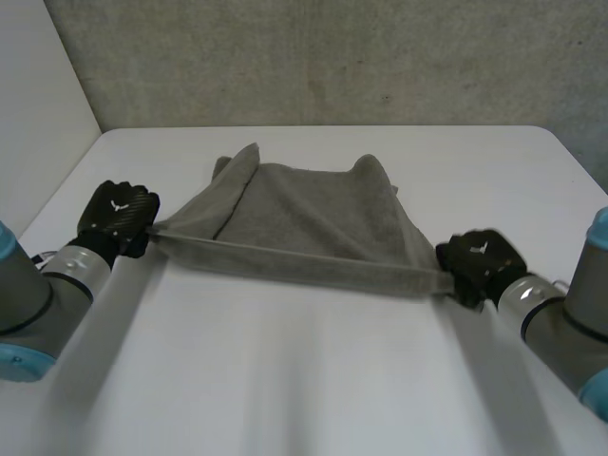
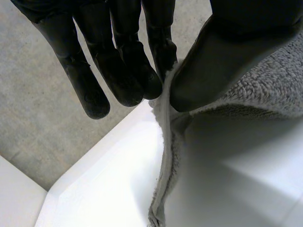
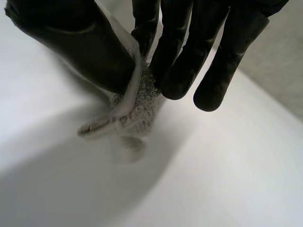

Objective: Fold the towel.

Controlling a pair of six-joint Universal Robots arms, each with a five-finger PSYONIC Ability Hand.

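Left hand [image 1: 116, 217] at nine o'clock and right hand [image 1: 482, 261] at four each pinch a towel [image 1: 304, 220] corner between thumb and fingers, its near edge taut above the table [image 1: 313, 380]; wall [image 1: 332, 57] at twelve.

Left hand [image 1: 119, 217] and right hand [image 1: 482, 258] pinching, wide apart

Soft, diffuse light on the white table [image 1: 456, 161], a broad faint shadow beneath the towel [image 1: 304, 218].

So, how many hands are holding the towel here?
2. The left hand pinches the towel at its near left corner; the right hand pinches the near right corner, with the near edge stretched between them.
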